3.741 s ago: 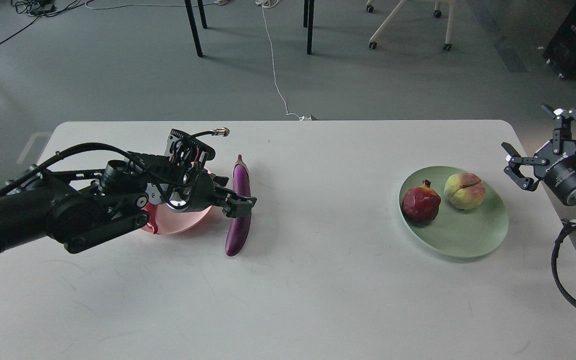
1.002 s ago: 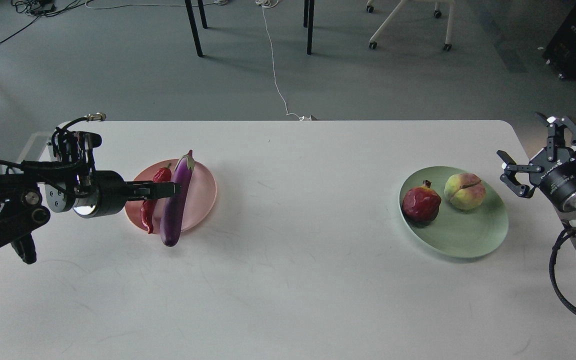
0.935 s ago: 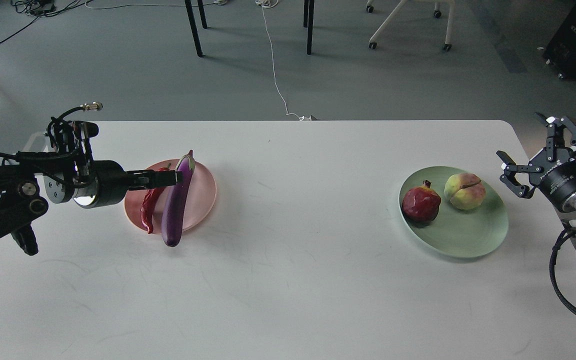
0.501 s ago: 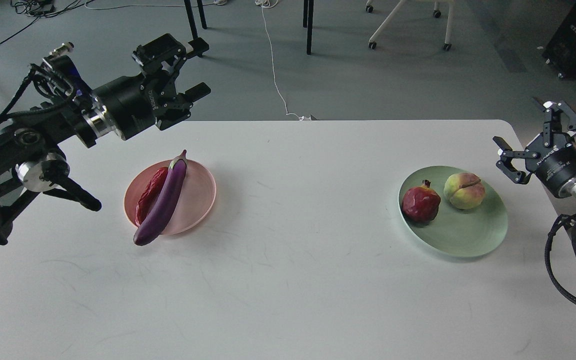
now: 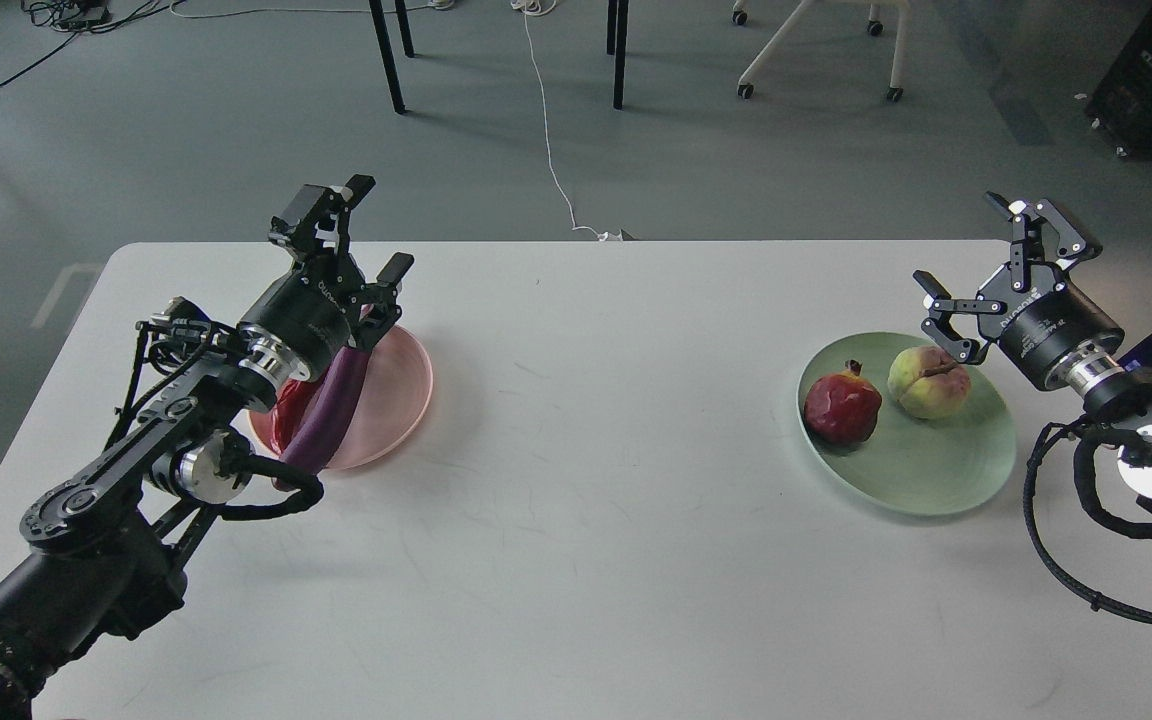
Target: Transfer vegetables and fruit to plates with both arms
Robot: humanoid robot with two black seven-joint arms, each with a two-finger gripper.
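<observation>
The purple eggplant and the red chili pepper lie on the pale pink plate at the left, both partly hidden by my left arm. My left gripper is open and empty above the plate's far rim. The dark red pomegranate and the yellow-green peach-like fruit sit on the pale green plate at the right. My right gripper is open and empty, above that plate's far right rim.
The white table carries only the two plates. Its far edge runs just behind both grippers. Beyond it are grey floor, a white cable, black table legs and a chair base.
My left gripper let go of the eggplant on the pink plate, rose away, and now hovers open above the plate's far rim. My right gripper moved left toward the green plate.
</observation>
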